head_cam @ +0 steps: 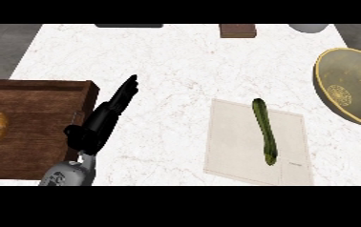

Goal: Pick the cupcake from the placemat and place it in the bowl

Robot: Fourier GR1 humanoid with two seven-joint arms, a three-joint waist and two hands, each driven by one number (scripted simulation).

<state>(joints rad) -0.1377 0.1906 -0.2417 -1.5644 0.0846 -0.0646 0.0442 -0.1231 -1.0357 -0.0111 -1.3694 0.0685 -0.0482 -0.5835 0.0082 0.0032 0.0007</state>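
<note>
Pre-grasp: left hand [106,118] lower left, fingers straight, holding nothing. Placemat [233,149] bears a zucchini [264,130] (no cupcake); bowl [338,85] right edge. Next: reach, grasp.

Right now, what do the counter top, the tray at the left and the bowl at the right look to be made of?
The counter top looks like polished white marble or similar stone: pale with faint veining. The tray at the left appears to be dark wood, showing brown grain and a raised rim. The bowl looks like glazed ceramic or possibly metal, olive-gold with a lighter rim and a patterned centre.

A black robot hand [99,121] with slim fingers joins a grey forearm [69,174].
</note>
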